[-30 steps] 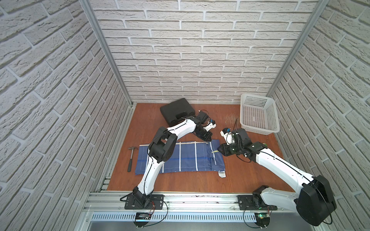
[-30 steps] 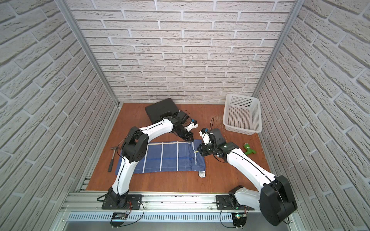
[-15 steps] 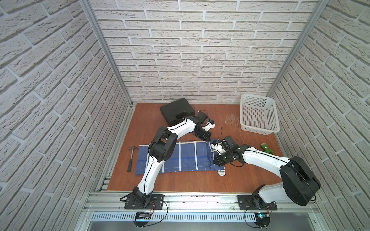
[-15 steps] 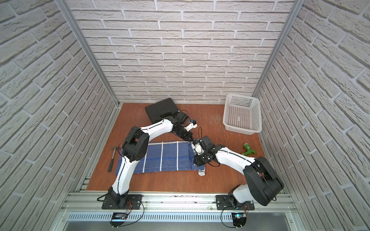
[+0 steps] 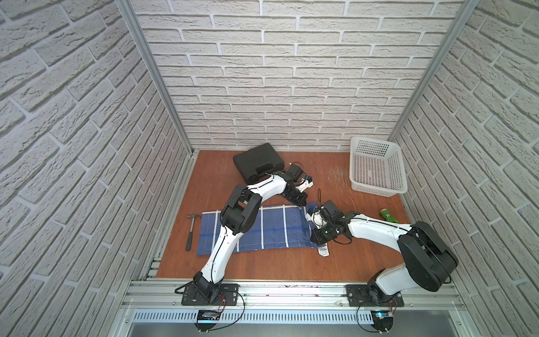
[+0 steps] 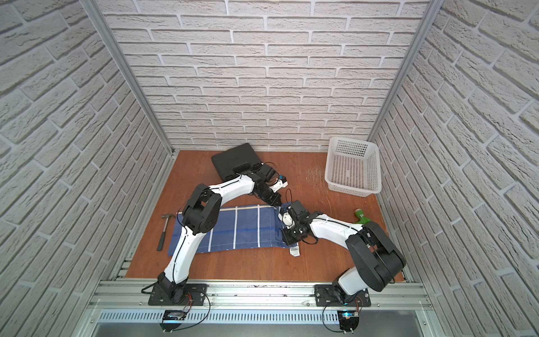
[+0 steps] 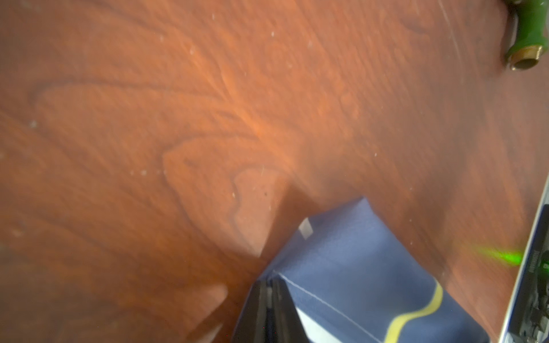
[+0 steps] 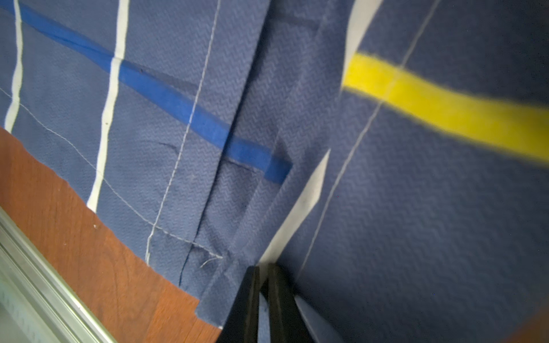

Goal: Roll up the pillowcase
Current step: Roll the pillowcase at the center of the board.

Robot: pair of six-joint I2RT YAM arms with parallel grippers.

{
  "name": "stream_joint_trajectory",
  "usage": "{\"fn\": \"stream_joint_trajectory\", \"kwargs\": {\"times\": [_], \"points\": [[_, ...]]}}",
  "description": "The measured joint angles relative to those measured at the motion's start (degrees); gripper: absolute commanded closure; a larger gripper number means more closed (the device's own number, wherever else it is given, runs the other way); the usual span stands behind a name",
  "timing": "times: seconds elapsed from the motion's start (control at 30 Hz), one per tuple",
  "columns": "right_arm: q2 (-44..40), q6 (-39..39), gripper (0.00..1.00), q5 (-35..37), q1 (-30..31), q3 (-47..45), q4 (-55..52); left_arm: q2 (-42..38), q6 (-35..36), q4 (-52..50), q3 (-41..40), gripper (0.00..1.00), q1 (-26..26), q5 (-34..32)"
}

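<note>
The left gripper is seen almost closed, its jaws pinched on a raised corner of the pillowcase. The right gripper is likewise narrowed to a slit, with a lifted fold of the blue cloth caught between its jaws. In both top views the pillowcase is spread on the wooden table at lower centre of the frame. Its long axis runs left to right, and the white label is at its lower right corner.
</note>
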Motion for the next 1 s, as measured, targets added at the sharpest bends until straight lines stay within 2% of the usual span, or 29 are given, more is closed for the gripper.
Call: {"fn": "stream_joint_trajectory", "kwargs": {"times": [0.1, 0.2, 0.37, 0.47, 0.73, 1.0], "points": [[-0.24, -0.13, 0.85, -0.04, 0.31, 0.31, -0.94, 0.74, -0.2, 0.5, 1.01, 0.87, -0.33, -0.15], [-3.45, 0.02, 0.79, -0.07, -0.04, 0.92, -2.99, 0.79, -0.15, 0.63, 1.11, 0.84, -0.44, -0.5], [-12.46, 1.68, 0.58, -1.6, -4.61, 2.64, -4.33, 0.81, 0.46, 0.15, 1.9, 0.75, -0.52, -1.57], [-14.03, 2.91, 0.51, -2.8, -9.25, 2.95, -3.5, 0.9, 0.7, -0.44, 2.54, 0.69, -0.57, -2.05], [-7.34, 7.67, 0.43, -8.55, -17.59, -0.13, 3.04, 0.35, 0.39, -0.76, 2.8, 0.48, -0.76, -3.65], [0.57, 10.56, 0.42, -12.72, -21.62, -1.81, 9.6, -5.86, 0.13, -1.07, 0.37, 0.46, -1.7, -7.8]]}}
